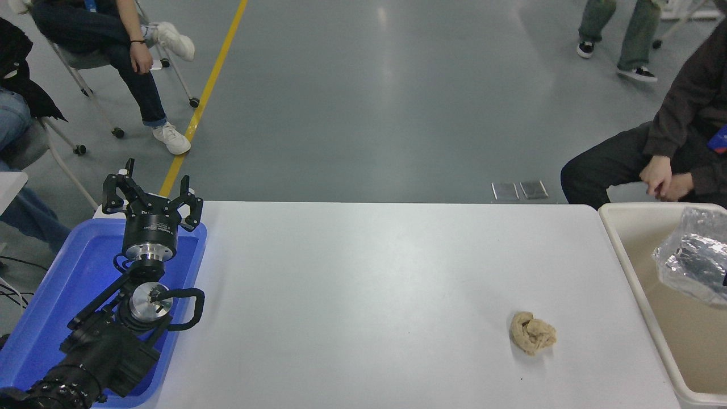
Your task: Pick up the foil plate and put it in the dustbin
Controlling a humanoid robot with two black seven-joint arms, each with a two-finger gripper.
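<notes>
The foil plate, crinkled shiny silver, is tilted at the picture's right edge, inside the outline of the cream dustbin. It sits below the bin's far rim and I cannot tell if it rests on anything. My right arm and gripper are past the right edge and do not show, so what holds the plate is hidden. My left gripper is parked at the lower left over the blue tray, with its fingers spread open and empty.
A crumpled tan paper wad lies on the white table near the dustbin. A blue tray lies under the left arm. A seated person's hands are just behind the bin. Other people sit at the far left.
</notes>
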